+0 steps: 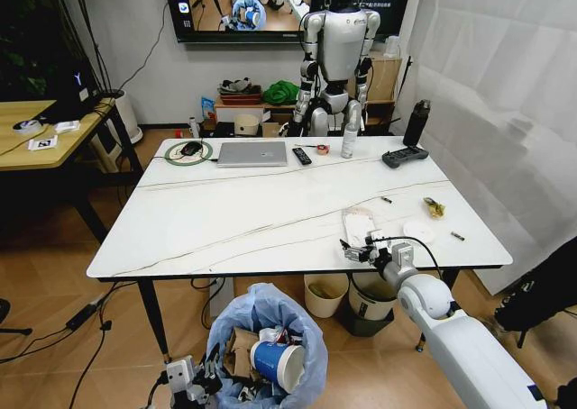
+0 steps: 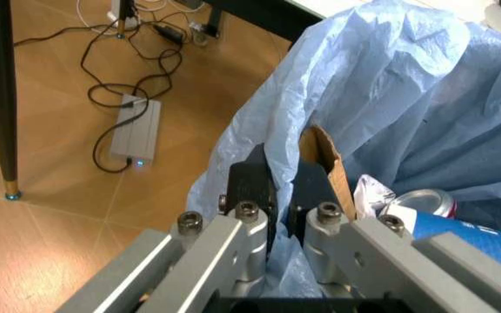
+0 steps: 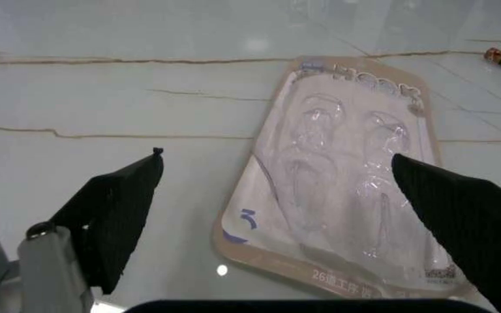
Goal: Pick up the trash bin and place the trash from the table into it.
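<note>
The table (image 1: 270, 206) is seen with the flat white packet (image 1: 359, 222) lying near its front edge. The right gripper (image 1: 354, 250) is held at that edge, just in front of the packet. In front of the table, held up off the floor, the trash bin (image 1: 267, 341) is gripped at its bag rim by the left gripper (image 1: 200, 377). A blue-white paper cup (image 1: 277, 362) and cardboard are seen inside the bin.

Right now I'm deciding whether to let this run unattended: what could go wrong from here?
The flat white packet lies flush on the table, so the open right gripper may slide over it instead of lifting it. The left gripper pinches mostly the thin bag at the rim of the trash bin, which could tear or slip. The paper cup sits high in the bin and might tumble out.
</note>
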